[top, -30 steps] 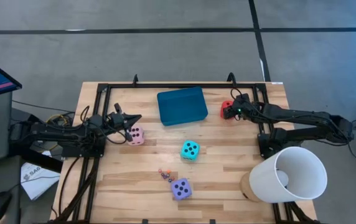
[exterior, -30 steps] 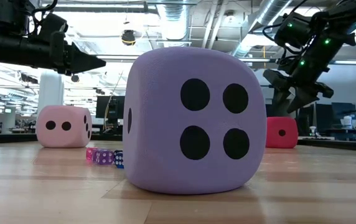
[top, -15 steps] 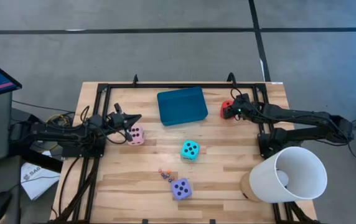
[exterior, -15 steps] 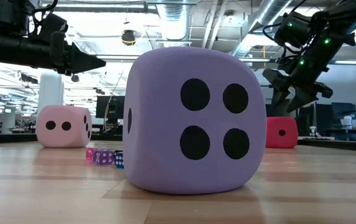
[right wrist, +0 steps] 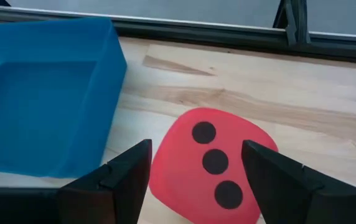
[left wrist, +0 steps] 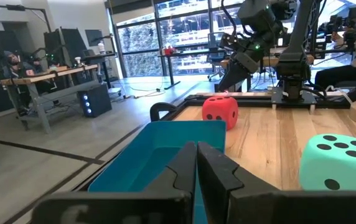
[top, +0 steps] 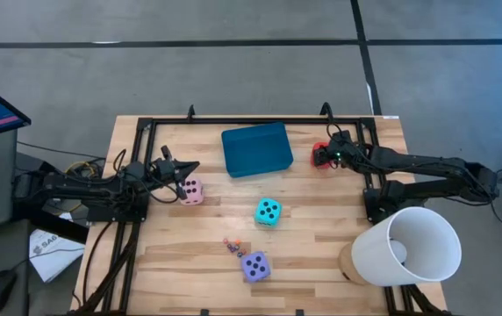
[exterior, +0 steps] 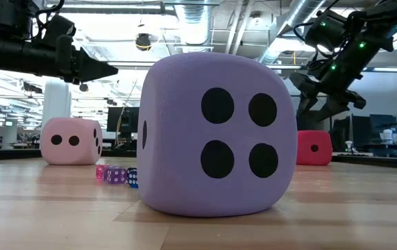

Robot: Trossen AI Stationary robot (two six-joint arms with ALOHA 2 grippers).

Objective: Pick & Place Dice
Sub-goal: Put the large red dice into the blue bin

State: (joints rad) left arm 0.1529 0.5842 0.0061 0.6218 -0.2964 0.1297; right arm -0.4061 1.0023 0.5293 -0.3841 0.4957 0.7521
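Observation:
Each of the dice sits flat on the wooden table: the red die (top: 319, 155) (right wrist: 212, 165) at the far right beside the teal tray (top: 256, 149), the pink die (top: 191, 190) at the left, the turquoise die (top: 268, 211) mid-table, and the purple die (top: 254, 266) near the front. My right gripper (top: 326, 153) (right wrist: 193, 180) hangs open just above the red die, slanting down, with one finger toward each side and clear of it. My left gripper (top: 197, 165) (left wrist: 196, 163) is shut and level, in the air just beyond the pink die.
A big white bucket (top: 406, 247) stands upright at the near right corner. Several tiny coloured dice (top: 232, 245) lie next to the purple die. A black frame rail (top: 260, 120) runs along the table's far edge. Bare wood shows between the dice.
My right gripper has tipped a little above the red die, its fingertips slightly higher in the low view. Its fingers have stayed open. The dice have not moved.

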